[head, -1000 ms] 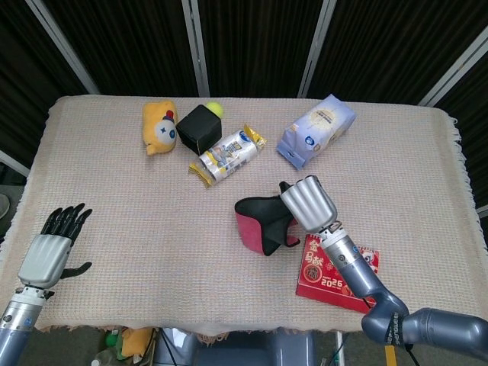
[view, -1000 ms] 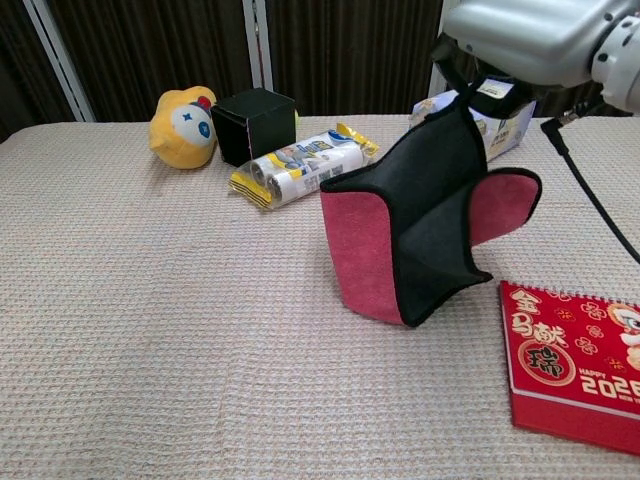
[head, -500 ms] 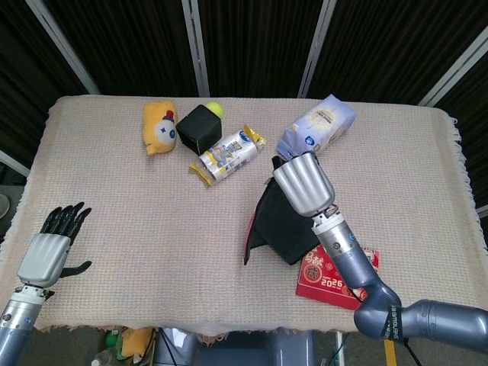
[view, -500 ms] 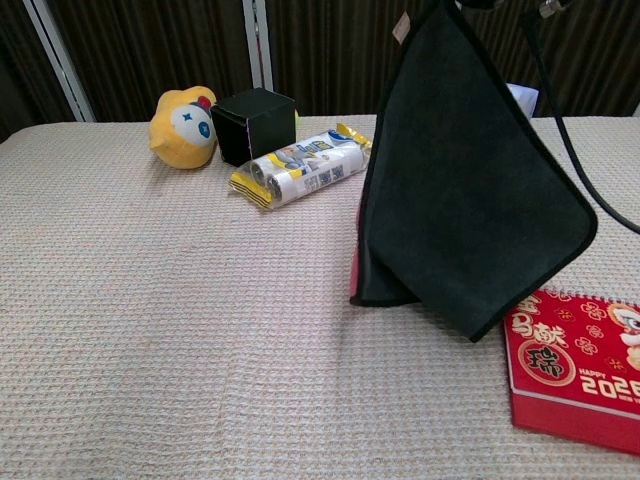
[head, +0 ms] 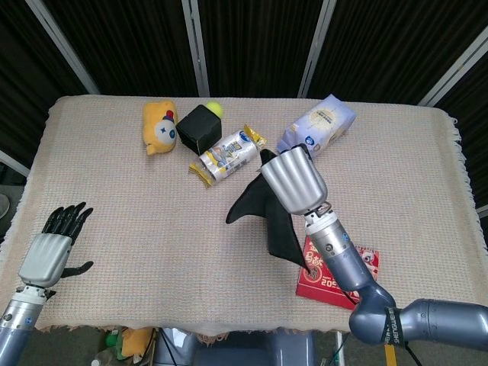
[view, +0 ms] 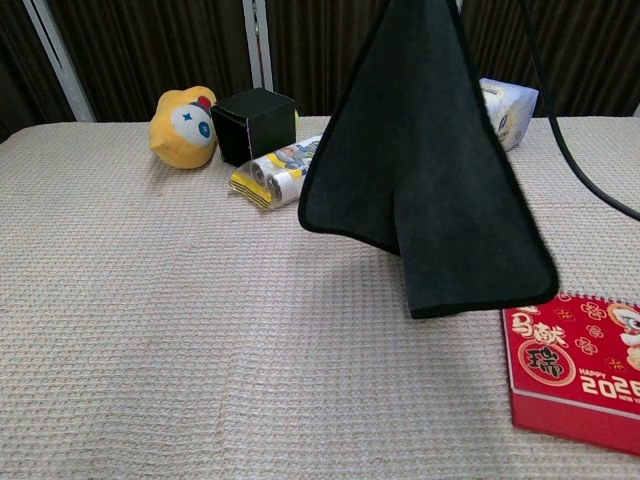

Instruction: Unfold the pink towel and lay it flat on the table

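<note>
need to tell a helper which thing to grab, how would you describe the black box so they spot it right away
Look along the far edge of the beige-clothed table, left of centre. The black cube box stands there between the yellow plush toy on its left and a yellow-ended snack packet in front of it. It is the only plain dark, square-sided thing, with a small yellow-green ball just behind it.

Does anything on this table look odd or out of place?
Only the towel: the right hand holds it up off the table, and the side showing is black, not pink. The left hand rests idle.
</note>
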### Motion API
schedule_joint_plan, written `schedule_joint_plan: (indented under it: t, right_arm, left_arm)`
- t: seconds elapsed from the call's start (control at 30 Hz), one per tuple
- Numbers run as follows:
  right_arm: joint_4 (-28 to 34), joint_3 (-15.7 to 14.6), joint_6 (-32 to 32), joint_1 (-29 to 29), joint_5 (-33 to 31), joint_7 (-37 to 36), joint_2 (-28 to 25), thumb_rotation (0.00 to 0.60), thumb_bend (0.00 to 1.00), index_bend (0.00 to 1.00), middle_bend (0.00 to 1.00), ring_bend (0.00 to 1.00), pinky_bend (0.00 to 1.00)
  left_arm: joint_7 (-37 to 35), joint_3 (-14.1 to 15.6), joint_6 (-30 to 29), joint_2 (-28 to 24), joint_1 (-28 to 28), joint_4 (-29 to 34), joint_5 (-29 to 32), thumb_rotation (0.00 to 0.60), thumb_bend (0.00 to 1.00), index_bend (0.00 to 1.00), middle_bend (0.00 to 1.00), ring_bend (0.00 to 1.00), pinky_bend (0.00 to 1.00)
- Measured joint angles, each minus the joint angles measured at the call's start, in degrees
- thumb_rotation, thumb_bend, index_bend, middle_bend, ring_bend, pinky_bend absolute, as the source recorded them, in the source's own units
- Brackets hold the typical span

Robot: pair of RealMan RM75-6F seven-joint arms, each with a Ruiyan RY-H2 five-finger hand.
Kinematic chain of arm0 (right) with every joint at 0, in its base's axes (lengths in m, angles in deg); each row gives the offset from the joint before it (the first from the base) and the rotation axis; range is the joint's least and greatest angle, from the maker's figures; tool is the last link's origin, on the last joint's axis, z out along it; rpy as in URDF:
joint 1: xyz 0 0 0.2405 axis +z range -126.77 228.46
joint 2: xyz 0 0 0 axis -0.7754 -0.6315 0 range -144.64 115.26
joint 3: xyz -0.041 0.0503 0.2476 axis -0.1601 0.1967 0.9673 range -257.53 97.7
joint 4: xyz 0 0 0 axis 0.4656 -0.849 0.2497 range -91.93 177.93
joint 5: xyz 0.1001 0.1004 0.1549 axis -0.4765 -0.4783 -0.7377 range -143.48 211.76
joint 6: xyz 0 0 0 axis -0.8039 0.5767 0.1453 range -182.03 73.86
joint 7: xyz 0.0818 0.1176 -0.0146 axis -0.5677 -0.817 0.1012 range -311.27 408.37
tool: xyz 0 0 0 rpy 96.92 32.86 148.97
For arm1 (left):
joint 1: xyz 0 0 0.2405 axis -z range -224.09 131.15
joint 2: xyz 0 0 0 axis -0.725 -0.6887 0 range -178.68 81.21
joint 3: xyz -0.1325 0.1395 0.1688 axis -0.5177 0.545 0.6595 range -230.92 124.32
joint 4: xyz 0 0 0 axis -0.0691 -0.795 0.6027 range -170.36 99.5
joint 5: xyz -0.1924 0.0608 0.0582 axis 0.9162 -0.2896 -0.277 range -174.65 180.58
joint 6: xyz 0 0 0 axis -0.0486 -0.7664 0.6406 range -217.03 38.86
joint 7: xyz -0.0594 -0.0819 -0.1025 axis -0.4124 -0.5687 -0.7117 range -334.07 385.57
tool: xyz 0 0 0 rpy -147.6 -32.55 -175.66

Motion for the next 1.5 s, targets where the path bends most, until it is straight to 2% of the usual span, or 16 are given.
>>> schedule_joint_plan:
  t: [0.47,0.83,0.9,0.93,1.0,1.13,1.37,1.43,1.5]
  right_arm:
    - [1.8,-0.6,1.2,4.5,-3.1,3.8,2.5,0.600,0.59,0.80,1.00,1.00,0.98]
    - [-1.1,-0.5,0.8,7.2,-7.4,3.3,3.3,0.600,0.59,0.80,1.00,1.00,0.98]
    - [-2.1,-0.7,0.5,7.5,-8.0,2.8,3.4,0.600,0.59,0.80,1.00,1.00,0.98]
    - [-2.8,-0.8,0.2,7.8,-8.3,2.4,3.5,0.600,0.59,0.80,1.00,1.00,0.98]
    - [-3.7,-1.0,-0.3,8.3,-8.7,2.0,3.5,0.600,0.59,0.80,1.00,1.00,0.98]
    - [-4.8,-0.7,-1.2,9.8,-9.5,1.0,3.5,0.600,0.59,0.80,1.00,1.00,0.98]
    - [-5.7,-0.8,-2.0,11.5,-10.9,-0.2,3.0,0.600,0.59,0.80,1.00,1.00,0.98]
    - [-5.9,-1.0,-2.0,11.7,-11.2,-0.4,2.8,0.600,0.59,0.80,1.00,1.00,0.98]
    - [-6.0,-1.2,-1.8,11.8,-11.4,-0.6,2.6,0.600,0.59,0.80,1.00,1.00,0.98]
  left_arm:
    - [-1.2,-0.5,0.6,-0.2,0.3,0.3,0.9,0.600,0.00,0.00,0.00,0.00,0.00]
    - [-2.3,-1.6,2.2,-0.2,1.2,0.6,3.2,0.600,0.00,0.00,0.00,0.00,0.00]
    - [-2.7,-2.1,2.5,-0.1,1.4,0.9,3.9,0.600,0.00,0.00,0.00,0.00,0.04]
    - [-2.8,-2.4,2.6,0.0,1.6,1.0,4.2,0.600,0.00,0.00,0.01,0.02,0.09]
    - [-3.2,-3.2,3.0,0.4,2.0,1.3,5.3,0.600,0.00,0.01,0.06,0.09,0.21]
    - [-3.6,-5.6,3.3,2.5,3.2,1.6,7.4,0.600,0.03,0.13,0.32,0.34,0.44]
    - [-3.1,-11.2,4.2,9.2,6.9,0.3,13.4,0.600,0.13,0.21,0.58,0.56,0.58]
    - [-3.0,-12.6,5.8,10.1,8.4,0.0,15.2,0.600,0.14,0.23,0.61,0.60,0.61]
    - [-2.5,-14.1,7.9,10.9,10.4,-0.4,17.2,0.600,0.15,0.23,0.61,0.61,0.62]
